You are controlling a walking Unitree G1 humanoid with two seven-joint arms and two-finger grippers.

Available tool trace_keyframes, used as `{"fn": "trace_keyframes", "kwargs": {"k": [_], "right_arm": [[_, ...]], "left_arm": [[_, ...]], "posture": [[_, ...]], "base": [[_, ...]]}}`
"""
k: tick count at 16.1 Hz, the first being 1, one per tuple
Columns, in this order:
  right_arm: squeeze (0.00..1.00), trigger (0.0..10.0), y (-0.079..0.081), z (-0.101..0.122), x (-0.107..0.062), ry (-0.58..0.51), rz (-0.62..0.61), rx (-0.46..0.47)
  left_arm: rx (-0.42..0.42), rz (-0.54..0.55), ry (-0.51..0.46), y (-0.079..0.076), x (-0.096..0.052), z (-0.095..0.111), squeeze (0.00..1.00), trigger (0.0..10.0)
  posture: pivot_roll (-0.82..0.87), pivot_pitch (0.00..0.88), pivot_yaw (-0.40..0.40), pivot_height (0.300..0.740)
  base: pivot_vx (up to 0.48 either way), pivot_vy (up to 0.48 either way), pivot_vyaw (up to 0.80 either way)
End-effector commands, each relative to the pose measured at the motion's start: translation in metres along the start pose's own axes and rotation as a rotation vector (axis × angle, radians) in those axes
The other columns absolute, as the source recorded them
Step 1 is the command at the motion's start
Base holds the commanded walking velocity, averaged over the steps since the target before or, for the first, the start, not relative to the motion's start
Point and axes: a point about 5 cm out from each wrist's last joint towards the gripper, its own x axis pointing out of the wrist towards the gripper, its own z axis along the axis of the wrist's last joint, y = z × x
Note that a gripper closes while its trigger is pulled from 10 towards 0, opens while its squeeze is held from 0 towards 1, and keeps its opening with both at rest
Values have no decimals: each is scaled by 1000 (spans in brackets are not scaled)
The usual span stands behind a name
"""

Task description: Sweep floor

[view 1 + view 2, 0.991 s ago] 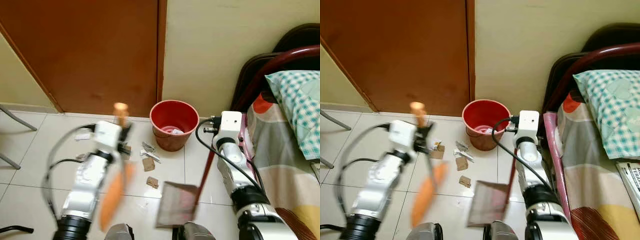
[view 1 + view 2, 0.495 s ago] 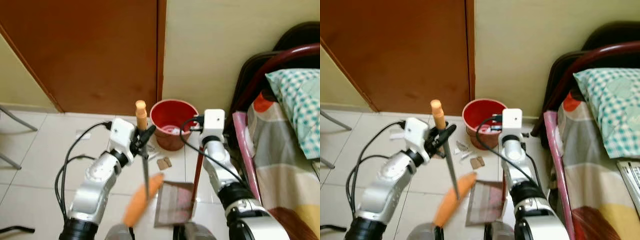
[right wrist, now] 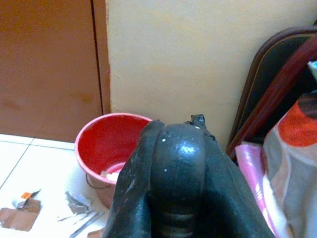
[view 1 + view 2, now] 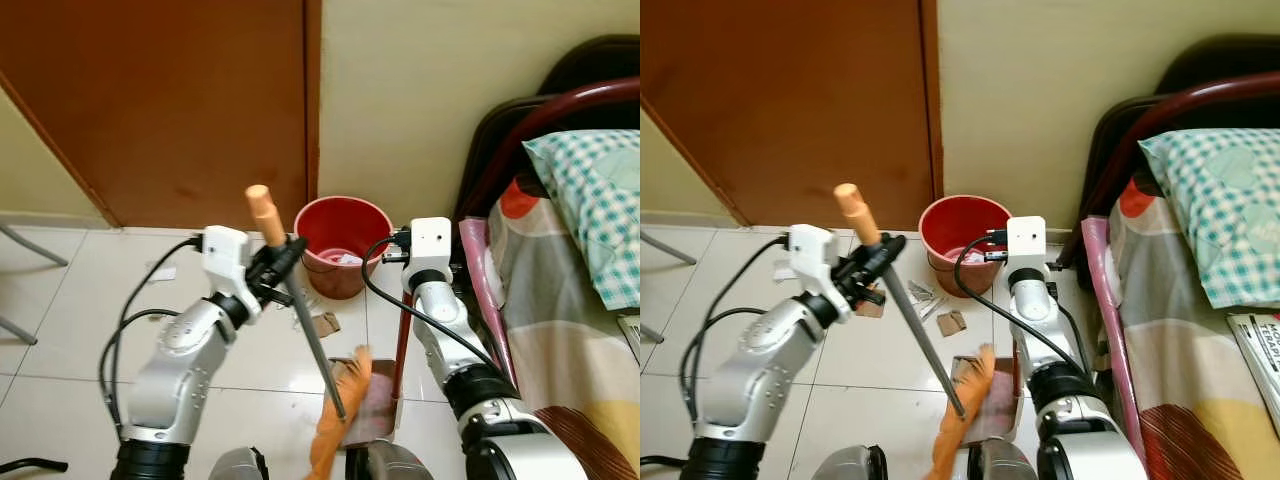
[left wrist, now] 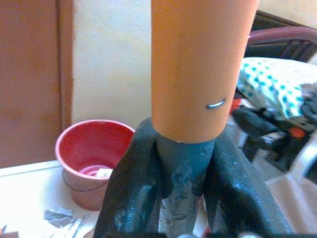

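Left gripper point(image 5: 183, 163) clamps the broom handle point(image 4: 300, 300), which slants down-right to orange bristles point(image 4: 338, 425) over the dustpan point(image 4: 375, 400). Right gripper point(image 3: 173, 163) closed on the dustpan's handle.

Two silver jointed arms, white boxy wrist housings, looped black cables along each forearm, black collars at the elbows, left claw point(image 4: 284, 262) with glossy black fingers point(image 5: 133, 198), right claw point(image 3: 176, 163) equally black
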Motion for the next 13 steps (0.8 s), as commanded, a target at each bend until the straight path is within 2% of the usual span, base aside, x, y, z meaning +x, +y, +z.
{"fn": "trace_keyframes", "kwargs": {"k": [1, 4, 5, 8, 10, 13], "right_arm": [[0, 10000, -6, 4, -1, -27, 5, -15], [0, 10000, -19, -2, -5, -9, -10, -19], [0, 10000, -26, -4, -7, 2, -20, -46], [0, 10000, -40, -11, -11, 32, -51, -82], [0, 10000, -44, -13, -12, 41, -60, -85], [0, 10000, -46, -17, -13, 59, -66, -67]], "left_arm": [[-2, 13, -43, 4, -2, 15, 0, 10000], [-5, 63, -91, 16, -5, 29, 0, 10000], [8, 86, -129, 21, -3, 42, 0, 10000], [20, 93, -185, 22, 3, 60, 0, 10000], [64, 92, -200, 23, 4, 65, 0, 10000], [224, 194, -254, 37, 3, 82, 0, 10000]], "posture": [[17, 172, -3, 740], [17, 170, -12, 740], [17, 170, -12, 740], [23, 138, -13, 740], [24, 131, -11, 740], [31, 112, -10, 740]], "base": [[0, 0, 0], [0, 0, 0], [0, 0, 0], [0, 0, 0], [0, 0, 0], [0, 0, 0]]}}
